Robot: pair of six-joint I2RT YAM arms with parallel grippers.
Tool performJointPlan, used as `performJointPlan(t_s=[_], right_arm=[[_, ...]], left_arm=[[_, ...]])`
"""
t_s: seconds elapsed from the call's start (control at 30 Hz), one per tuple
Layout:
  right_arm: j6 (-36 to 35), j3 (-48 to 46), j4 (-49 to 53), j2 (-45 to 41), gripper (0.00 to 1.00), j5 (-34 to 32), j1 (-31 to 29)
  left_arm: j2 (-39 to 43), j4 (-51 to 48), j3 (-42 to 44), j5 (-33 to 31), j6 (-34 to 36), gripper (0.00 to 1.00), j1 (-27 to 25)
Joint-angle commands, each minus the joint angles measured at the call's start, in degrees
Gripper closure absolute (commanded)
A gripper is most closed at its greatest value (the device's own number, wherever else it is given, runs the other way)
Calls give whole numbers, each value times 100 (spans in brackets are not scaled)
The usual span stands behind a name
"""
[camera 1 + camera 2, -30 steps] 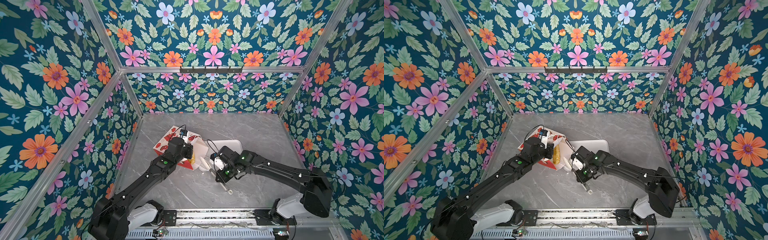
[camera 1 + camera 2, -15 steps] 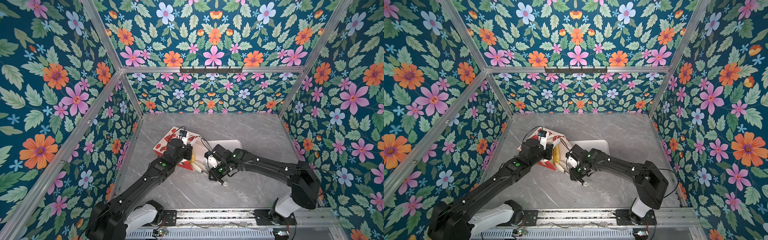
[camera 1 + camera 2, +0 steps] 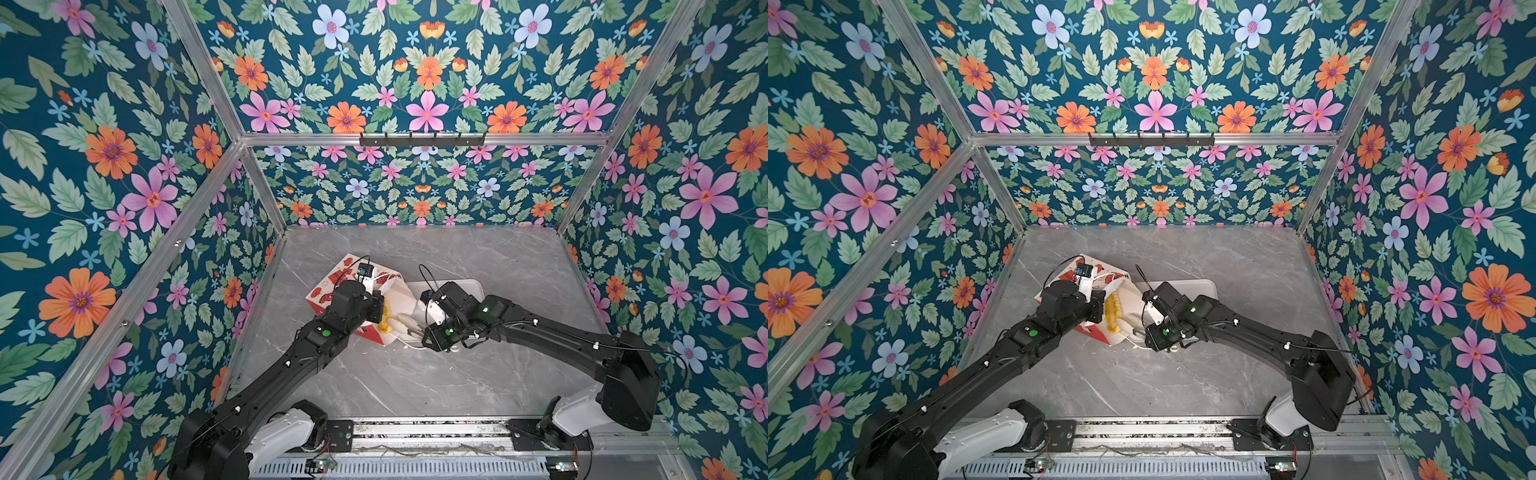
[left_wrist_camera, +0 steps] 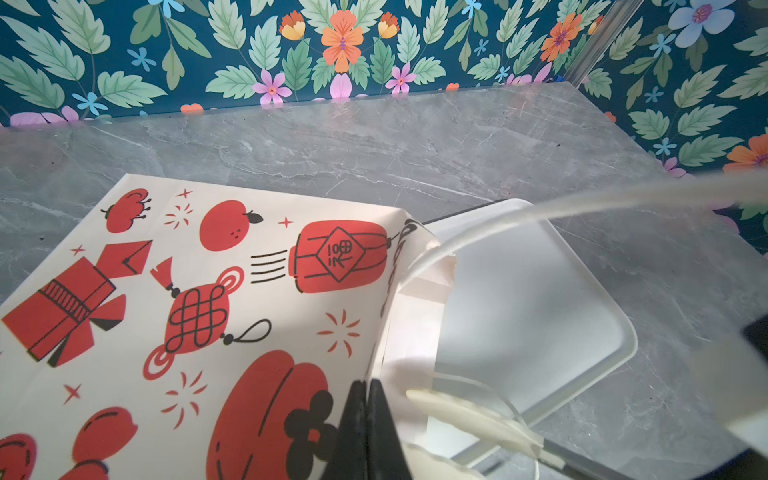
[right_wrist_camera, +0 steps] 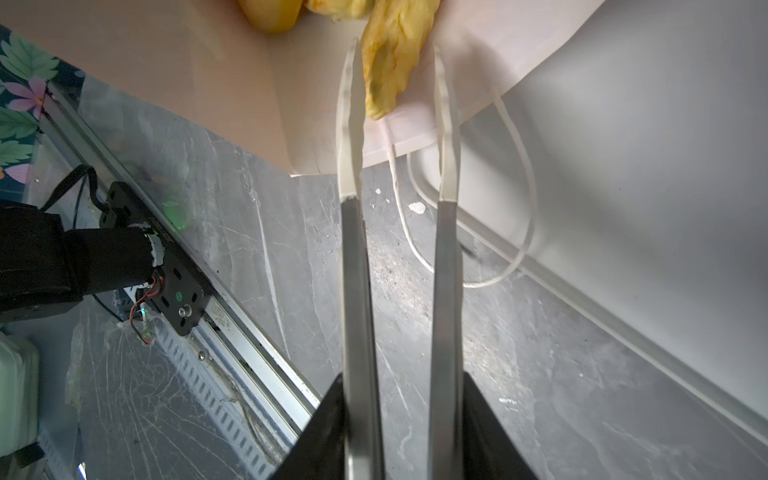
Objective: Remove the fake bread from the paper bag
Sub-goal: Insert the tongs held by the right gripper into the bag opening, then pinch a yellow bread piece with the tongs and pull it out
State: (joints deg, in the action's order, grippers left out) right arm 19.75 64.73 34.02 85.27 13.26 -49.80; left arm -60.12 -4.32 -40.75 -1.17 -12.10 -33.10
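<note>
Two sets of jaws are engaged. The left jaws are closed on the rim of the paper bag (image 4: pixel 208 291), pinching the paper. The bag lies on its side on the desk (image 3: pixel 415 382), its mouth turned away from them and toward the right jaws. The fake bread (image 5: pixel 390 62) sits just inside that mouth on the white lining; at least three glossy yellow pieces show. The tapered end of the nearest piece reaches toward the right jaws. The right jaws hold a pair of tongs, whose tips stand apart and grip nothing. The tongs' long off-white tips (image 5: pixel 448 124) flank that end, with a clear gap on one side. A white cord handle (image 5: pixel 523 166) loops on the desk beside them, and the white tray (image 3: pixel 465 286) lies just beyond.

- **Bread:** the pieces look light and smooth-skinned, so they are probably slippery; stiffness cannot be judged.
- **Grasp point:** advance the tongs past the taper and close across the thicker middle, since a hold on the tip is likely to slide off.
- **Bag:** the paper is thin, so it would probably crease and drag along with the bread. The left pinch serves as the anchor.
</note>
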Motion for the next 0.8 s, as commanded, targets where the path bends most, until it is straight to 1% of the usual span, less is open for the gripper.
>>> performJointPlan(t_s=[0.0,0.23,0.4,0.6,0.77], right_arm=[[226,-21,-318,-107,59,63,48],[264,-31,-673,61,55,183,239],[266,-22,-923,242,54,372,396],[266,139,-1134,560,54,669,410],[222,347,-1097,904,54,787,415]], left_arm=[[22,124,-16,-70,6,100,-3],[-11,175,-25,-33,6,100,-4],[-45,195,-51,5,-11,100,-12],[-68,220,-64,3,-16,100,-12],[-86,231,-82,3,-22,100,-14]])
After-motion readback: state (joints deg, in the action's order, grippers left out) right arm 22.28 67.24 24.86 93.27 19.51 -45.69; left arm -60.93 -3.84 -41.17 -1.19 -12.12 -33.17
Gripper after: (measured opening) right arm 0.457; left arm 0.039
